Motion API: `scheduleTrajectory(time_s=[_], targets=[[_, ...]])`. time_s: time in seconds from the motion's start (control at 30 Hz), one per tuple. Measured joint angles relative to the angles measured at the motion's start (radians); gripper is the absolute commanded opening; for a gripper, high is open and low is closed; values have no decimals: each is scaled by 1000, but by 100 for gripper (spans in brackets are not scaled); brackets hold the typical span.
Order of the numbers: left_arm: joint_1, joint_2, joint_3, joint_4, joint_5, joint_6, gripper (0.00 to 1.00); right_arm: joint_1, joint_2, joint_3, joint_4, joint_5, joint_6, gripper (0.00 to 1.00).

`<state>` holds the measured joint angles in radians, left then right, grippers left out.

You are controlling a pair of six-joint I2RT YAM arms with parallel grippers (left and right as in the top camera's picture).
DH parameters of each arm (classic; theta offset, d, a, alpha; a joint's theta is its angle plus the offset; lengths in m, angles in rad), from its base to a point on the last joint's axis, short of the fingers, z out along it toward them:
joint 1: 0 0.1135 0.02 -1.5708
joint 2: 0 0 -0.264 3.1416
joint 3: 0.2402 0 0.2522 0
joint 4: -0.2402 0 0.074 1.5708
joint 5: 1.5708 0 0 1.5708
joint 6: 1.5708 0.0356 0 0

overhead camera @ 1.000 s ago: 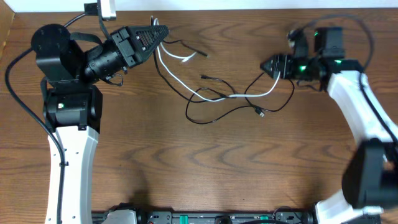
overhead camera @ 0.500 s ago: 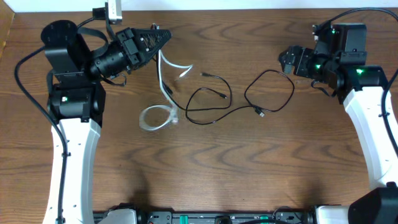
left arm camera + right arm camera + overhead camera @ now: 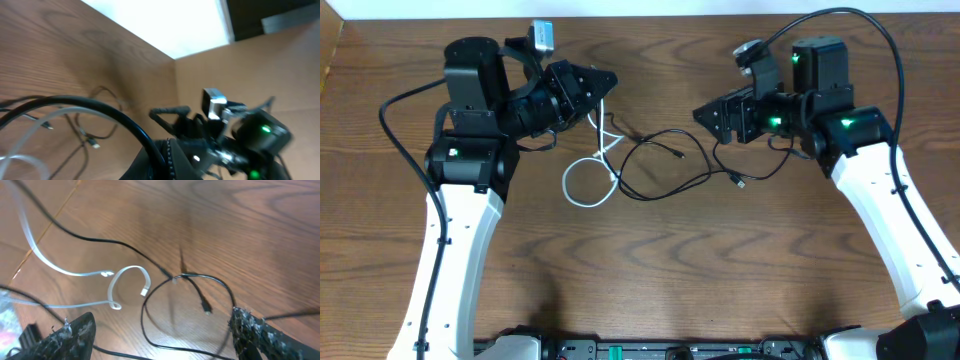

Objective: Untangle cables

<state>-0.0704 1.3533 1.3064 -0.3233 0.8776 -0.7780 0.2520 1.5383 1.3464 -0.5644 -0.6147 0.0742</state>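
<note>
The white cord (image 3: 586,183) lies in a small loop on the wood, and one strand rises to my left gripper (image 3: 608,82). That gripper is shut on it, above the back of the table. The thin black cord (image 3: 660,168) sprawls in loose loops just right of the white loop, with a plug end (image 3: 738,181) lying free. My right gripper (image 3: 705,113) hangs open above the black cord's right part, holding nothing. In the right wrist view the white cord (image 3: 75,273) and the black loop (image 3: 186,278) lie beyond the right gripper (image 3: 165,340). The left wrist view is blurred around the left gripper (image 3: 167,162).
The right arm (image 3: 250,137) shows in the left wrist view. A thick black wire (image 3: 850,20) arcs over the right arm, and another (image 3: 395,95) runs beside the left arm. The table's back edge (image 3: 650,14) meets a white strip.
The white cord, a second ago stretched between both grippers, is free of the right gripper and has curled into a loop. The left arm swung right. The right gripper rose and moved left.
</note>
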Motion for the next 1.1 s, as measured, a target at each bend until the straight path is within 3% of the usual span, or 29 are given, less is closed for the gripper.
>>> scheduleTrajectory(time_s=[0.23, 0.3, 0.47, 0.6, 0.93, 1.1], targets=[[-53, 19, 0, -146, -140, 115, 9, -21, 0, 0, -27, 72, 72, 83], [-93, 53, 0, -159, -157, 168, 18, -42, 0, 0, -33, 101, 93, 85], [-190, 189, 0, -160, -176, 293, 53, -83, 0, 0, -41, 136, 114, 90], [-225, 283, 0, -142, -181, 366, 64, -101, 0, 0, -68, 144, 124, 94], [-224, 260, 8, -137, -201, 466, 65, -140, 0, 0, -121, 168, 127, 95], [-224, 227, 26, -189, -220, 494, 49, -140, 0, 0, -125, 185, 127, 95]])
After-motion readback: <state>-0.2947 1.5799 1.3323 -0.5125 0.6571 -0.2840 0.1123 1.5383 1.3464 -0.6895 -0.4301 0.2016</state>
